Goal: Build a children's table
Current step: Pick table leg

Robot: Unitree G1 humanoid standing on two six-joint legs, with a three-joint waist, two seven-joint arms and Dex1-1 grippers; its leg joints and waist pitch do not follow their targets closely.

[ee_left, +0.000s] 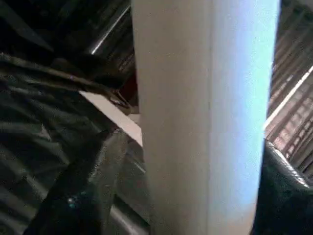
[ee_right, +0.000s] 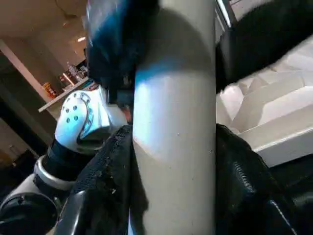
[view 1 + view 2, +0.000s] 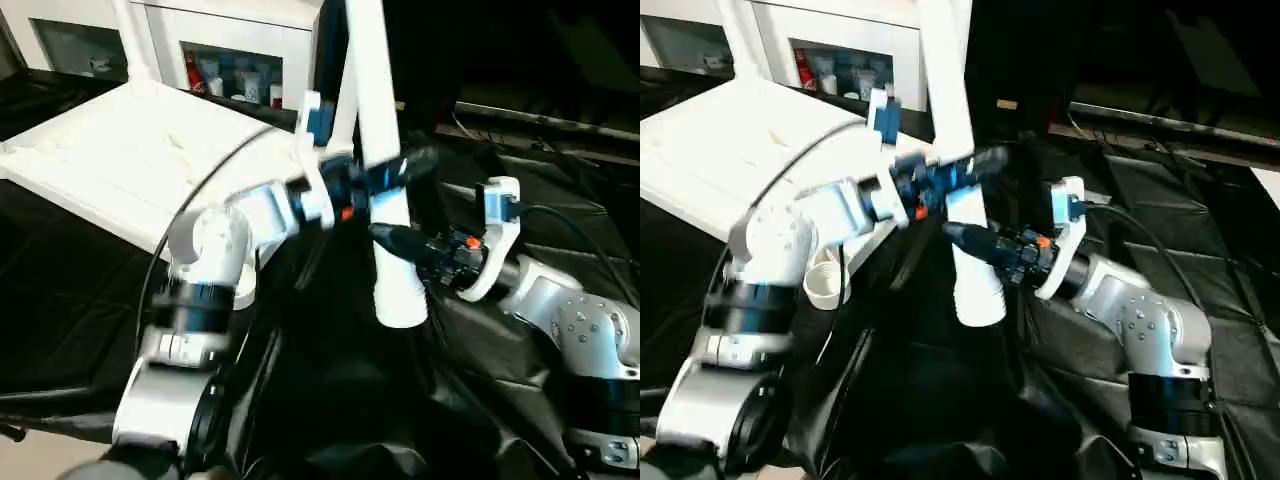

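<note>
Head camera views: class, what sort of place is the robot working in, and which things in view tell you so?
Probably an indoor lab or workshop rather than a home. The work surface is draped in black cloth, a white cabinet with bottles behind glass stands at the back, and the white tabletop lies ribbed side up for assembly.

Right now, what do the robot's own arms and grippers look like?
Both arms are silver metal with black bands at the joints. Each gripper, left and right, has black fingers, a white bracket, blue and orange details near the wrist. Black cables run along both.
</note>
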